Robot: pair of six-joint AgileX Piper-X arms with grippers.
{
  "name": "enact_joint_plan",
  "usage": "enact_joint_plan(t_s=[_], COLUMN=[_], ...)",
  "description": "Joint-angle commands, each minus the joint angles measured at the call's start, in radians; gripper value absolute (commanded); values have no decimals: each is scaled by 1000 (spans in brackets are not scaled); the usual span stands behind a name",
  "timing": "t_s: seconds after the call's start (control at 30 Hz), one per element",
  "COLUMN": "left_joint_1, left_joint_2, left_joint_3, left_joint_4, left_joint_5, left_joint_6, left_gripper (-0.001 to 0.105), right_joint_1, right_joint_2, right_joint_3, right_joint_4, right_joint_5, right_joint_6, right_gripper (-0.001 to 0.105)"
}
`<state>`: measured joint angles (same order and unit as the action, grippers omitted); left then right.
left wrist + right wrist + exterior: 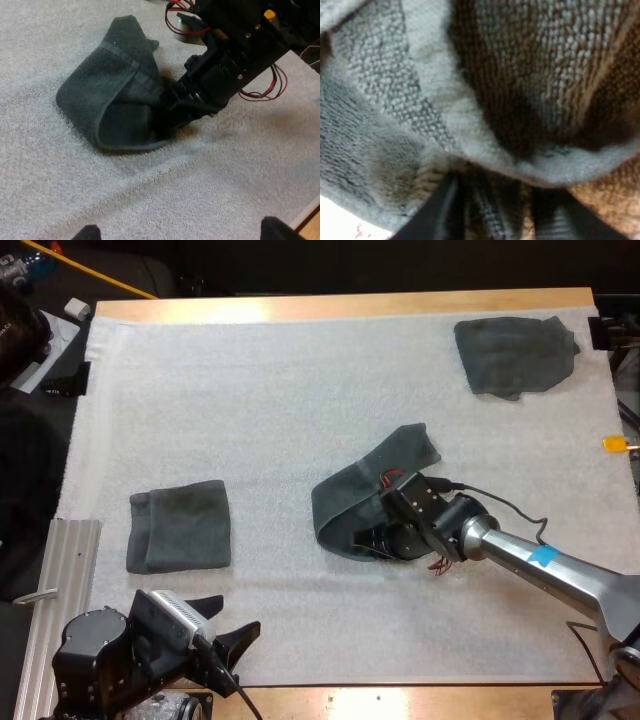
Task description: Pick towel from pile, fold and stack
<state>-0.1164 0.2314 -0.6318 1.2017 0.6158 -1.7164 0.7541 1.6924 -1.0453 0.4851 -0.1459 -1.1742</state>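
Note:
A dark grey-green towel (365, 485) lies half doubled over in the middle of the mat, its near edge lifted into a loop (117, 100). My right gripper (372, 538) is shut on that near edge, and towel cloth (470, 75) bunches between its fingers (442, 210). My left gripper (238, 638) hovers low over the mat's front edge, open and holding nothing, its fingertips (277, 229) standing wide apart. It points towards the looped towel and the right gripper (187, 102).
A folded towel (180, 525) lies at the mat's left front. A crumpled towel (515, 355) sits at the far right corner. A metal rail (60, 580) runs along the table's left front edge.

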Motion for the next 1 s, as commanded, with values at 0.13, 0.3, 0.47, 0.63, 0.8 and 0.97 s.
enact_joint_plan(t_s=[0.13,0.3,0.47,0.63,0.8,0.97], left_joint_1=[-3,-6,-7,-7,-8,-10], left_joint_2=[4,5,4,4,5,6], left_joint_3=[-6,-5,-3,-3,-4,-4], left_joint_4=[2,0,2,1,0,0], left_joint_5=[7,8,8,6,8,9], left_joint_6=[-3,-3,-3,-2,-1,0], left_gripper=[62,62,62,62,62,62], right_joint_1=[-2,1,3,1,3,5], right_joint_2=[-16,-104,-218,-298,-335,-350], right_joint_3=[3,-7,-50,-162,-297,-397], right_joint_4=[-8,-1,75,190,269,297], right_joint_5=[-3,17,107,173,192,211], right_joint_6=[0,-38,-133,-233,-301,-330], right_gripper=[0,0,0,0,0,0])
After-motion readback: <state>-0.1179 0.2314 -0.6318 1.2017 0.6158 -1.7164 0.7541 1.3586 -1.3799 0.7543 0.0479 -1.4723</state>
